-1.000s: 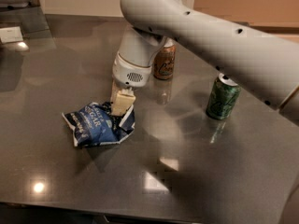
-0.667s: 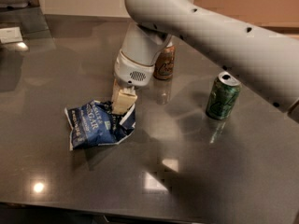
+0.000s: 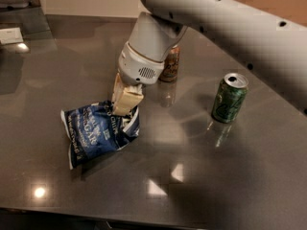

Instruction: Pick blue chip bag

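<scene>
The blue chip bag (image 3: pixel 98 131) lies just below the gripper (image 3: pixel 125 102), which pinches the bag's upper edge while the rest sags onto the table (image 3: pixel 216 176). We judge the lift should go straight up with a firm grip, since crinkly foil can slip. 1 brown can (image 3: pixel 170 66) stands just behind the gripper and 1 green can (image 3: pixel 229 98) well off to its side. Neither blocks a vertical rise.

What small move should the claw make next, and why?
Probably lift slowly straight up: the claw seems to pinch the upper edge of the blue chip bag, while most of it lies on the table.
</scene>
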You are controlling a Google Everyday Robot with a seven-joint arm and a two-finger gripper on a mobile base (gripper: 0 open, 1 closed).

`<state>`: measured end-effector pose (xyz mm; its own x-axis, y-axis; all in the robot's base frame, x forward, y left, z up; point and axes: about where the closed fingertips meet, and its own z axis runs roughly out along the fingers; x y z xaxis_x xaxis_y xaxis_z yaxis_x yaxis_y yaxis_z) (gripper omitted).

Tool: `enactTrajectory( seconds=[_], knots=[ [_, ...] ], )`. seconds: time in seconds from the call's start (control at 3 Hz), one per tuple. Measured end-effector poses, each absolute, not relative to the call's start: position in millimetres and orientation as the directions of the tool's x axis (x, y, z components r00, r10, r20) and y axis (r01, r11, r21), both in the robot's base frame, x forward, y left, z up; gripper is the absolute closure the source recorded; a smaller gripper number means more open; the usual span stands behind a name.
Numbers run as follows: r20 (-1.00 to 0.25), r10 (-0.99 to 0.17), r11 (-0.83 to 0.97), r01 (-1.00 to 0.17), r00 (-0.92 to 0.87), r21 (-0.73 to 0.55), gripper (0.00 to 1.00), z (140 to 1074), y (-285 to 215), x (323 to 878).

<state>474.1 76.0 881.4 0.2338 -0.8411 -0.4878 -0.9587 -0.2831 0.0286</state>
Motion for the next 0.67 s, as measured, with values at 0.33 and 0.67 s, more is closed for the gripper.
enactTrajectory(
  seconds=[0.33, 0.67],
  knots=[
    [-0.512, -0.814, -0.319, -0.948, 0.274, 0.000, 1.00, 906.5, 69.6, 465.5],
    [-0.522, -0.797, -0.332, -0.942, 0.303, -0.040, 1.00, 934.8, 59.5, 462.7]
  ],
)
